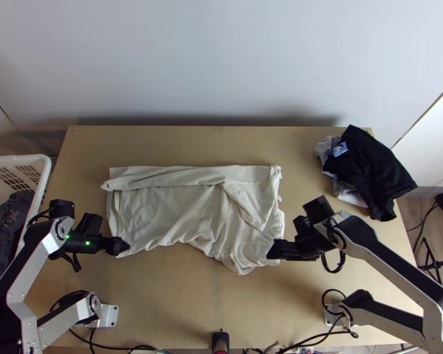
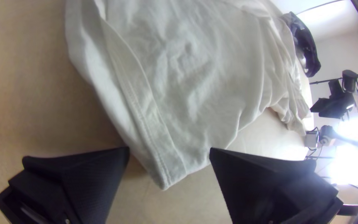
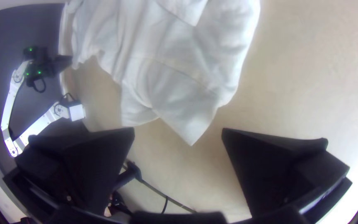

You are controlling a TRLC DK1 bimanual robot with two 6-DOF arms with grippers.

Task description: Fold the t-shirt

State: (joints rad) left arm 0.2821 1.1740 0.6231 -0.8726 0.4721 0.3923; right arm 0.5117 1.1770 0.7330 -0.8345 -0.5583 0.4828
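Although the t-shirt (image 1: 162, 212) lies spread with its far edge partly turned over, most folding seems undone. The left pincer (image 2: 169, 149) and right pincer (image 3: 178, 129) gape wide, empty.

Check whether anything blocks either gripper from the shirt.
Nothing visible is in the way. In their wrist views, the left gripper and the right gripper each have a corner of the shirt showing between open fingers. The dark clothes lie off at the table's far right.
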